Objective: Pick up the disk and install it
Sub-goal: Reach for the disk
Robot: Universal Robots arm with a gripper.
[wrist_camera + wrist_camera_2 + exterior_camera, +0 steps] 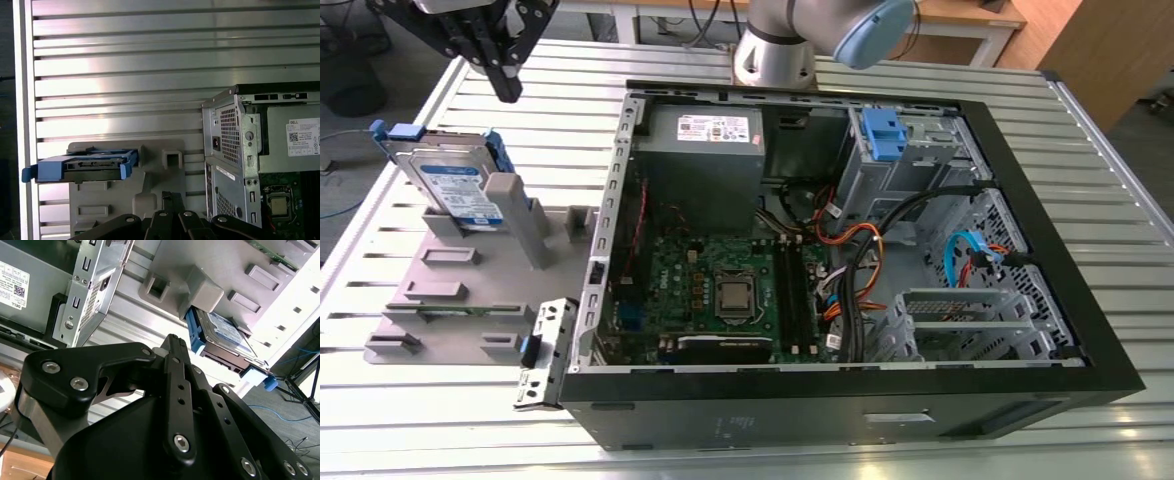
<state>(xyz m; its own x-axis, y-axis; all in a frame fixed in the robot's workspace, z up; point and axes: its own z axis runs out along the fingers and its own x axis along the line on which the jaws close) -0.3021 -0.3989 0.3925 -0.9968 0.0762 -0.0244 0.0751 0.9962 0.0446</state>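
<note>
Black jointed claw with silver screws; grey arm, blue cap.

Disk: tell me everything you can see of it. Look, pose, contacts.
The disk is a flat silver drive with a white-and-blue label, set in a blue plastic carrier frame with tabs jutting out at its ends. It stands on edge, leaning a little, in a slot of the grey fixture on the slatted table, at the exterior view's left of the open case. Nothing but the fixture touches it. The end effector, shut, hangs above it, apart.
</note>
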